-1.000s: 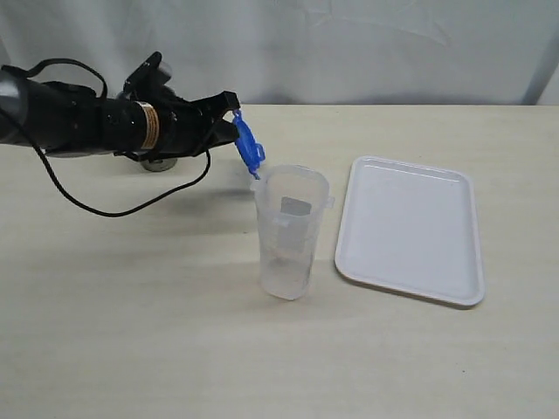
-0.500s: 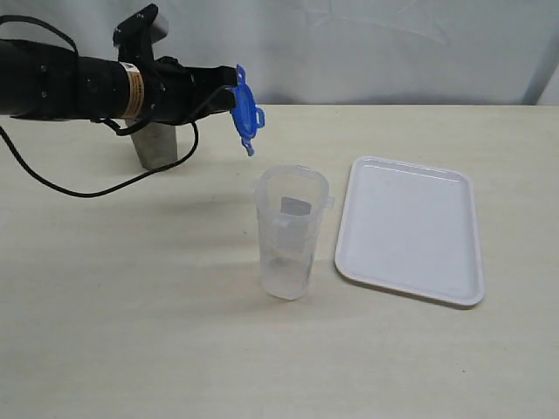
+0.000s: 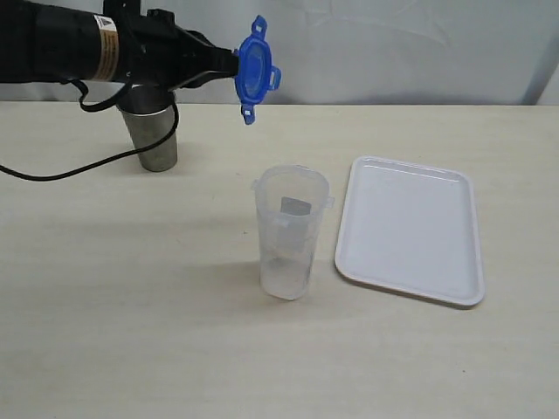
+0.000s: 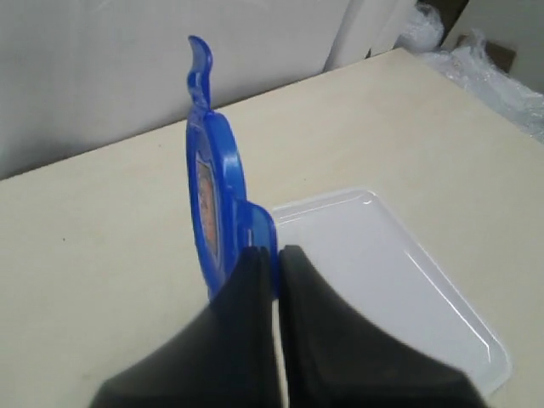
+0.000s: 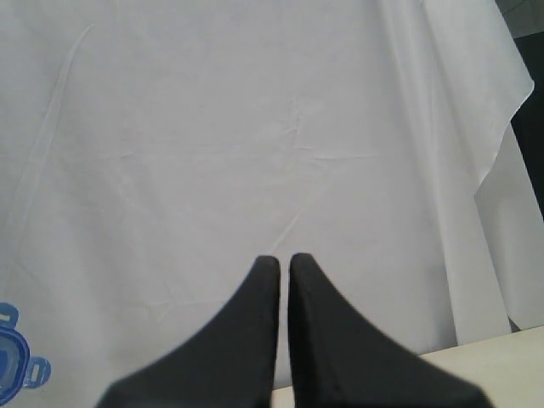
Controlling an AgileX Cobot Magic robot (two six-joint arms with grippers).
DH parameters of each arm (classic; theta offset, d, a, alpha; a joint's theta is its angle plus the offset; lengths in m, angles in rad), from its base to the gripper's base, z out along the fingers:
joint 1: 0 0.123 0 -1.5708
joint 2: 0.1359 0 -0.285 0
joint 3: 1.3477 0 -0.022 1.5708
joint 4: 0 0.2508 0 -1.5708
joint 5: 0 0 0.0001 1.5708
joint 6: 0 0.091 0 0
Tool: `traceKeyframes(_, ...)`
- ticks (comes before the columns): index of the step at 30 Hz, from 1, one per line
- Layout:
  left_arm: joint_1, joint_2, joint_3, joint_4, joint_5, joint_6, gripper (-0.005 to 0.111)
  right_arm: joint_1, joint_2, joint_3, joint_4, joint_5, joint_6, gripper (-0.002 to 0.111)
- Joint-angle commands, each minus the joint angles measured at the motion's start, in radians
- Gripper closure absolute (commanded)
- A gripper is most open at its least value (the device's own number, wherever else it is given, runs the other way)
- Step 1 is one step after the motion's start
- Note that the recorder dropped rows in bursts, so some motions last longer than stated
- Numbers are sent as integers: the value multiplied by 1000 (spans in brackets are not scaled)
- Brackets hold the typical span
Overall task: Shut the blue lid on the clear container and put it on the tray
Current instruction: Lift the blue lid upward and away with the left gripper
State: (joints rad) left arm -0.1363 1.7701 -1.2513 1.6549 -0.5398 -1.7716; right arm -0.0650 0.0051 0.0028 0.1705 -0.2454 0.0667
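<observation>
The blue lid hangs on edge high above the table, up and to the left of the clear container. My left gripper is shut on one of its flaps; the wrist view shows the lid edge-on between the black fingers, gripper. The container stands upright and open-topped mid-table. The white tray lies just to its right, also tray. My right gripper is shut on nothing, facing a white cloth backdrop, with the lid small at the frame's edge. It is out of the exterior view.
A steel cup stands at the back left, below my left arm. A black cable droops from that arm over the table. White cloth hangs behind the table.
My left arm has risen with the lid, from just beside the container's rim to well above it. The lid has turned its broad face toward the camera. The steel cup is now uncovered.
</observation>
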Motion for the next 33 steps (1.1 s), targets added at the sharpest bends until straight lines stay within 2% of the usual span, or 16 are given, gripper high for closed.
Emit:
traceKeyframes(1,1,-69,1,9,-38,58,107,-3,-5,-3,2,11,1,104)
traceKeyframes(10,1,-99,1,90,-331,356,107,-3,-5,-3,-5,11,1,104)
traceKeyframes(11,1,-99,1,90,-348,422,107,-3,-5,-3,-5,11,1,104)
traceKeyframes(12,1,-99,3,90,-380,563,107,-3,-5,-3,-5,11,1,104)
traceKeyframes(16,1,-99,3,90,-418,794,107,-3,-5,-3,-5,11,1,104)
traceKeyframes(19,1,-99,5,90,-420,832,107,-3,-5,-3,-6,20,-3,104)
traceKeyframes(22,1,-107,5,90,-383,911,107,-3,-5,-3,-6,24,-3,104)
traceKeyframes(25,-22,-114,5,90,-229,1038,107,-3,-5,-3,-6,26,-3,104)
traceKeyframes(29,-78,-114,5,53,-6,1073,107,-3,-5,-3,-6,26,-3,104)
traceKeyframes(33,-159,-114,5,90,53,1032,107,-3,-5,-3,-6,26,-3,104)
